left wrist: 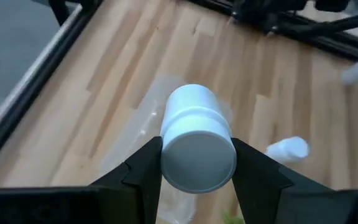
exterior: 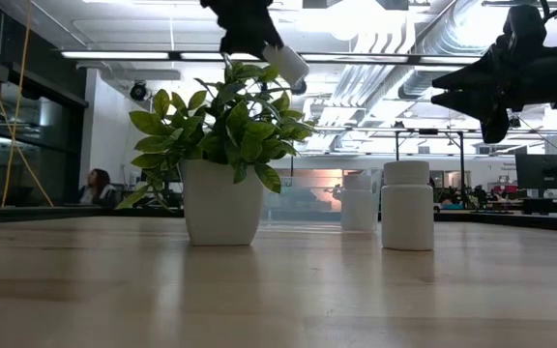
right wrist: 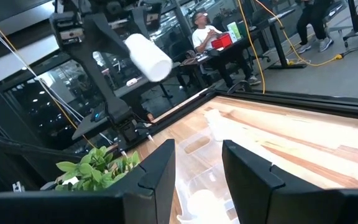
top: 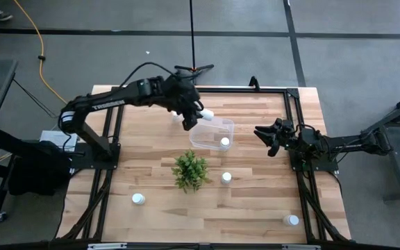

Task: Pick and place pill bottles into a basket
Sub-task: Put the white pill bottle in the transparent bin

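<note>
Left wrist view: left gripper clamps bottle.

Six pill bottles show in the overhead view: two upper centre, one inside the single clear basket, one just right of the one plant, one lower left, one lower right.

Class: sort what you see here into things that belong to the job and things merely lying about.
Job: held pill bottle, left pincer, clear basket, bottle inside it, loose bottles.
Lying about: potted plant.
</note>
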You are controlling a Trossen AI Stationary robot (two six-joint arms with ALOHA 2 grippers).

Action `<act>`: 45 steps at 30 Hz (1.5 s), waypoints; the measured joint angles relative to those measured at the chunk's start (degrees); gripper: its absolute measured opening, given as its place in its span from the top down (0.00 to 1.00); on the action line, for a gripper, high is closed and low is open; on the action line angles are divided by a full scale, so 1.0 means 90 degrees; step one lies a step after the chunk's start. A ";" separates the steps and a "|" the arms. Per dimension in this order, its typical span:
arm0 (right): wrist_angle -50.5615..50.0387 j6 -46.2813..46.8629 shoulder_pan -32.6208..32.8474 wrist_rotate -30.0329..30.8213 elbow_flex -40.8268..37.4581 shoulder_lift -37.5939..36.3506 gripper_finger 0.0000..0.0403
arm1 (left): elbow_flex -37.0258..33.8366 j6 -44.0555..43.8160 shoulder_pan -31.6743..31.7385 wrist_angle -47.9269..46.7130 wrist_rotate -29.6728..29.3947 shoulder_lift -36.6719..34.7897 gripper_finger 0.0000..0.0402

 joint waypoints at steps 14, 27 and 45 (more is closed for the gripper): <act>-0.0113 0.0136 0.0001 0.0002 0.0000 0.0000 0.69 | 0.0132 0.0505 -0.0013 -0.0703 -0.0262 0.0625 0.52; -0.0163 0.0147 0.0000 0.0005 0.0000 0.0000 0.69 | 0.0123 0.0787 -0.0042 -0.0850 -0.0310 0.1121 0.52; -0.0260 0.0106 0.0000 0.0245 0.0000 0.0000 0.69 | 0.0123 0.0797 -0.0214 -0.0378 -0.0475 0.1612 0.51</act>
